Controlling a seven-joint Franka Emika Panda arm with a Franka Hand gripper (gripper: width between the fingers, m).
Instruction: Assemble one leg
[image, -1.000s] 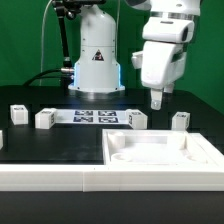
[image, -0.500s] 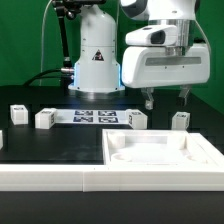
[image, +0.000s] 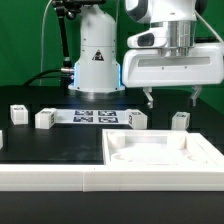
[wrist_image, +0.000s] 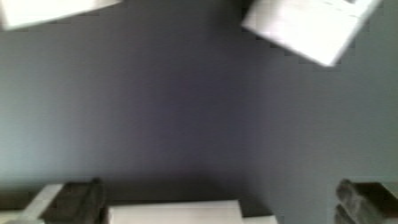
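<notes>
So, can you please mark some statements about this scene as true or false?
1. The gripper is open, its fingers wide apart. True.
2. The fingers hold a leg. False: they hold nothing.
3. In the exterior view, the marker board lies between one leg and another leg. True.
4. The large white panel stands upright. False: it lies flat.

matt white plastic leg (image: 180, 120), matt black table (image: 60, 145)
</notes>
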